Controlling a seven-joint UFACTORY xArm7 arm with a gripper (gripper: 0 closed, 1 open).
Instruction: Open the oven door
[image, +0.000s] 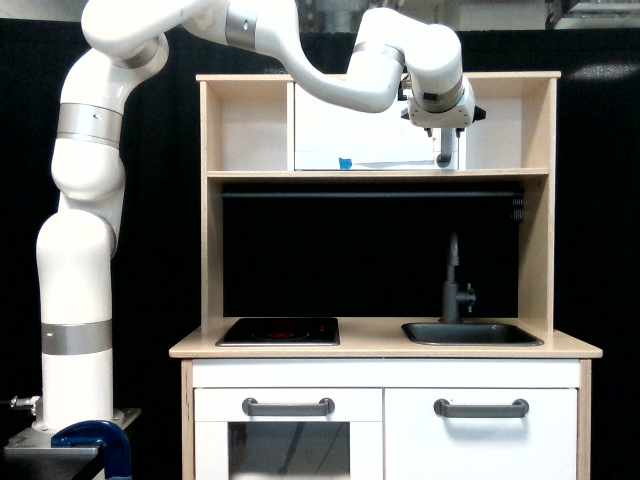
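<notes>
While shut flush in the upper shelf of the toy kitchen (228, 125), the oven door (365, 140) fills the middle bay, between an open cubby on the exterior view's left and a narrower one on the right. Wide, flat and white, with a scrap of blue tape (345, 163) at the lower edge. Carries a vertical grey handle (444, 155) along the edge toward the exterior view's right, so probably hinged on the opposite side and meant to swing outward. Likely light and stiff, a thin painted panel needing only a gentle pull; smooth face offers nothing to hold, so best taken at the bar, hooked or pinched midway down.

Just at that bar hangs the gripper (441, 122), pointing nearly level in front of the door's upper corner on that side. Fingers are spread apart, but cannot tell whether any contact with the bar exists; wrist body hides that.

Further down, well apart from all this: black hob (279, 331), dark sink (471, 334) with faucet (452, 282), and two lower doors with horizontal grey handles.
</notes>
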